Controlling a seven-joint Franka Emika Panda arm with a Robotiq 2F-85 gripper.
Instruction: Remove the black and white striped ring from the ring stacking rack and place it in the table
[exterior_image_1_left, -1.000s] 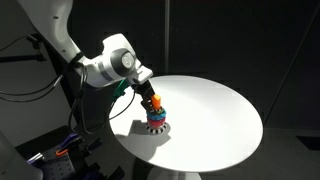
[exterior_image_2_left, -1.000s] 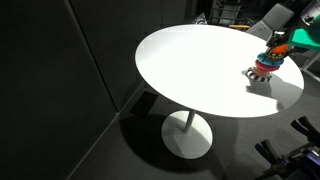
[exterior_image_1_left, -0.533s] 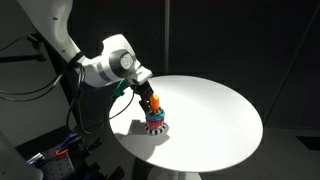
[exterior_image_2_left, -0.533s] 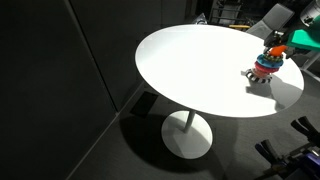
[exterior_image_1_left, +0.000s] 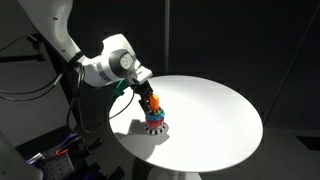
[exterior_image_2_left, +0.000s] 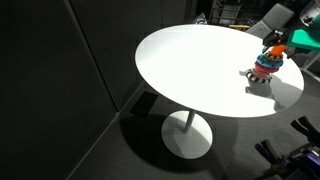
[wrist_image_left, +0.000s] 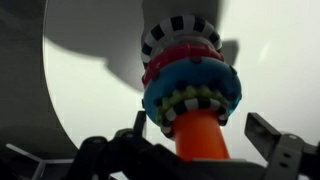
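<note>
The ring stacking rack (exterior_image_1_left: 155, 117) stands near the edge of the round white table (exterior_image_1_left: 220, 110), and shows in both exterior views (exterior_image_2_left: 266, 66). In the wrist view its orange peg top (wrist_image_left: 200, 128) points toward the camera, with blue, green and red rings behind it. The black and white striped ring (wrist_image_left: 180, 33) sits at the far, bottom end of the stack, and shows at the base in an exterior view (exterior_image_1_left: 156, 128). My gripper (wrist_image_left: 203, 137) is open, with one finger on each side of the orange peg top and gaps on both sides. It hangs just above the rack (exterior_image_1_left: 148, 97).
The table (exterior_image_2_left: 190, 70) stands on a single pedestal with a round foot (exterior_image_2_left: 187, 135). Dark panels stand behind it. Cables hang from the arm, and equipment (exterior_image_1_left: 60, 155) sits below it. The arm's base is beside the table edge nearest the rack.
</note>
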